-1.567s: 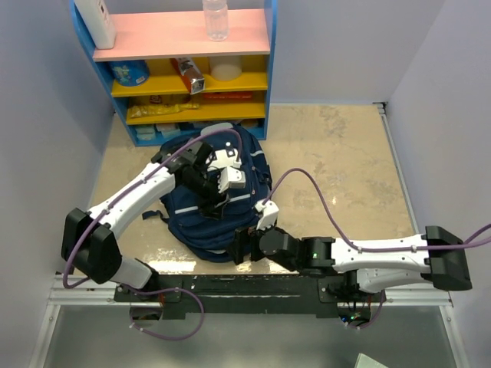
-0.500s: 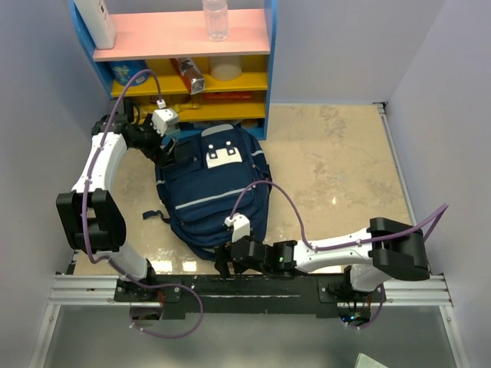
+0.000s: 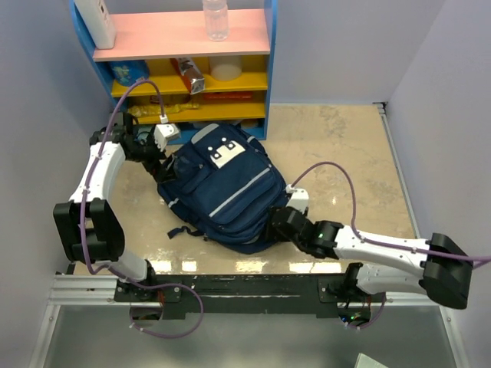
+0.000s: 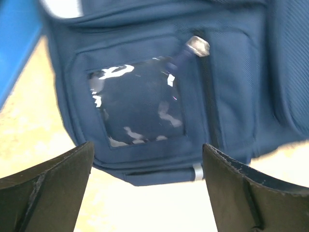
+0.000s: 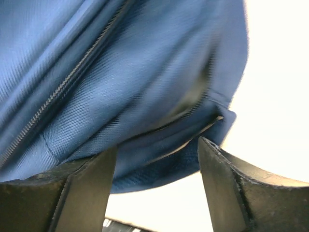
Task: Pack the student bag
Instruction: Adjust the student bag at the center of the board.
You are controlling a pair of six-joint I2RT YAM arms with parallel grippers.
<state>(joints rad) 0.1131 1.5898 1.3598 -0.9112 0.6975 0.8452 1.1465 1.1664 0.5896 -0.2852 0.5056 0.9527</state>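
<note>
The student bag (image 3: 222, 188), navy with light-grey stripes and a white patch, lies flat on the table in front of the shelf, tilted with its top to the far left. My left gripper (image 3: 159, 156) hangs at the bag's top-left side, open. In the left wrist view its fingers (image 4: 63, 174) stand wide apart, framing a clear-window pocket (image 4: 137, 104) and a zip pull (image 4: 197, 46). My right gripper (image 3: 275, 222) is at the bag's near right corner. In the right wrist view the right gripper (image 5: 157, 147) straddles that corner (image 5: 212, 125), with gaps still showing beside the fabric.
A blue shelf unit (image 3: 192, 77) with a pink top and yellow shelves stands at the back left, holding a bottle (image 3: 215, 19) and packets. A loose bag strap (image 3: 180, 230) lies on the near left. Grey walls close in left and right.
The bag has turned, its near end swinging right. My right gripper moved from the bag's near edge to its right corner and its jaws narrowed. The left gripper moved from the bag's middle to its top-left side.
</note>
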